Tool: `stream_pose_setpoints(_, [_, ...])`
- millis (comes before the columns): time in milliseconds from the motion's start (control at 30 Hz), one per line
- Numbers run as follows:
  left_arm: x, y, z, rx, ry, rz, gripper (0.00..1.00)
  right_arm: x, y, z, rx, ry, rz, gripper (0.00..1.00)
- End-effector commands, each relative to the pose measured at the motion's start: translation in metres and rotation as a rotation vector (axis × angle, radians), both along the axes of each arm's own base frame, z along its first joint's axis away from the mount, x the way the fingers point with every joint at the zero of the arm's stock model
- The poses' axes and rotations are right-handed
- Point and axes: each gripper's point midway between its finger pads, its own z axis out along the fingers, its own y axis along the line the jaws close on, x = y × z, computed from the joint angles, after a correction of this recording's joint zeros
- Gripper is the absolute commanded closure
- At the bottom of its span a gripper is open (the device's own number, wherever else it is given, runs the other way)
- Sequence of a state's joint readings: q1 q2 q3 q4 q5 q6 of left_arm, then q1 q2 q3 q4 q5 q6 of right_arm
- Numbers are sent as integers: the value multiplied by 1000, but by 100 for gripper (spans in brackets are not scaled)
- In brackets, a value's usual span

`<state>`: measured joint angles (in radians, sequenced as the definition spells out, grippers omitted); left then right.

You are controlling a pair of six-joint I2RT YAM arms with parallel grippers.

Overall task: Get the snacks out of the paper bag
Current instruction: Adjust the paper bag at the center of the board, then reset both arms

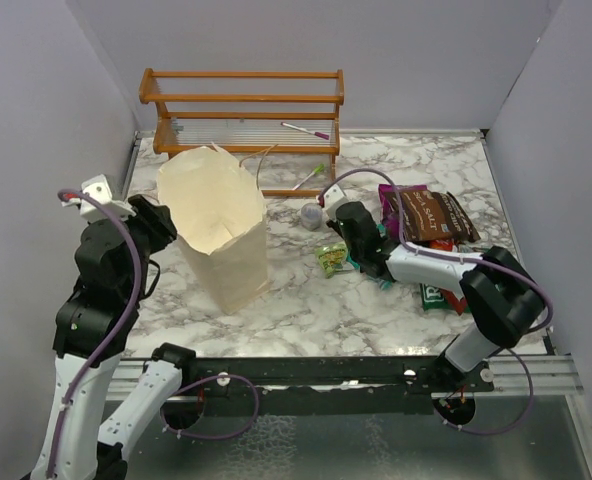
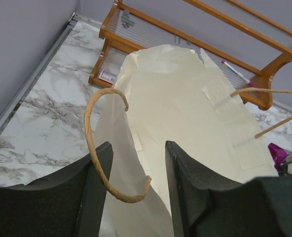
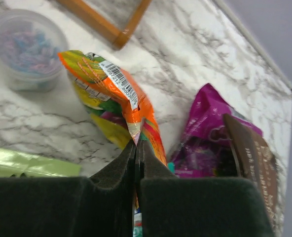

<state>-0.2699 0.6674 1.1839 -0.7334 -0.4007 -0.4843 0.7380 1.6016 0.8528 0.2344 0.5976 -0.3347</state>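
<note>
The cream paper bag (image 1: 221,225) stands upright at the left of the table, its mouth open. My left gripper (image 1: 163,226) is at the bag's left rim. In the left wrist view the left gripper (image 2: 138,165) is open, with the bag's (image 2: 185,108) near wall and a tan string handle (image 2: 102,163) between the two fingers. My right gripper (image 1: 348,228) is shut on the sealed edge of an orange packet (image 3: 111,84) just above the table, as the right wrist view (image 3: 136,145) shows. A purple packet (image 1: 390,196), a dark brown packet (image 1: 436,215) and a green packet (image 1: 331,258) lie around it.
A wooden rack (image 1: 241,110) with pens stands at the back, behind the bag. A small clear cup (image 1: 311,213) of beads sits next to the right gripper. Another green and red packet (image 1: 436,295) lies by the right arm. Grey walls enclose the table.
</note>
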Motion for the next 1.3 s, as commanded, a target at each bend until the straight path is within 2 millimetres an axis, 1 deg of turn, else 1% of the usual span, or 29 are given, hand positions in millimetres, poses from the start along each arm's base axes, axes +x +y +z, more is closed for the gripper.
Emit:
stream_pose_setpoints(0, [-15,9,21,5,-70,20,45,-30,29,-27,171,173,126,99])
stream_pose_setpoints(33, [-17,9,25,4,-82,18,41,-41,33,-29,227,197,154,99])
stream_pose_setpoints(67, [-18,9,30,2,-96,11,36,-50,35,-27,280,210,170,97])
stream_pose_setpoints(100, [-19,8,34,3,-105,3,32,-59,36,-25,323,224,185,92])
stream_pose_setpoints(133, [-20,7,38,3,-116,-7,28,-67,36,-22,360,236,200,84])
stream_pose_setpoints(200, [-21,4,47,6,-133,-30,21,-78,30,-11,414,227,194,56])
stream_pose_setpoints(233, [-22,3,51,7,-141,-37,18,-81,26,-1,444,213,179,42])
stream_pose_setpoints(267, [-23,3,55,8,-148,-42,16,-83,23,14,476,190,166,31])
stream_pose_setpoints(300, [-23,2,59,10,-156,-45,14,-85,20,32,507,168,160,22])
stream_pose_setpoints(333, [-24,2,63,12,-164,-49,13,-87,16,56,546,132,156,12])
stream_pose_setpoints(367, [-25,2,69,14,-176,-51,11,-90,12,87,605,79,154,1])
stream_pose_setpoints(400, [-25,2,70,18,-176,-52,9,-93,7,116,674,36,135,0])
stream_pose_setpoints(433, [-29,3,82,17,-205,-55,6,-96,-2,146,753,-6,96,1])
stream_pose_setpoints(467, [-31,4,90,21,-225,-57,3,-102,-7,173,829,-25,87,1])
stream_pose_setpoints(500, [-33,4,96,27,-240,-59,1,-113,-9,202,881,-47,125,1])
stream_pose_setpoints(533, [-35,6,104,30,-261,-58,1,-124,-12,227,907,-75,175,1])
stream_pose_setpoints(600, [-41,8,119,35,-301,-54,0,-153,-19,275,921,-138,319,1])
stream_pose_setpoints(633, [-44,9,128,38,-324,-56,0,-166,-24,294,929,-172,369,1])
stream_pose_setpoints(700, [-50,10,145,40,-370,-58,0,-191,-43,334,972,-259,425,0])
stream_pose_setpoints(800, [-61,13,168,47,-434,-62,1,-223,-68,381,1037,-381,489,1])
stream_pose_setpoints(867, [-65,14,176,53,-459,-64,1,-236,-83,403,1069,-436,496,1])
stream_pose_setpoints(933, [-68,15,181,61,-474,-64,1,-246,-97,420,1081,-470,488,1])
stream_pose_setpoints(967, [-70,16,182,64,-479,-62,1,-249,-103,425,1084,-485,474,1])
stream_pose_setpoints(1133, [-78,22,190,88,-508,-41,1,-255,-136,438,1097,-547,369,1])
stream_pose_setpoints(1267, [-82,24,195,100,-525,-39,1,-250,-153,437,1107,-558,269,1])
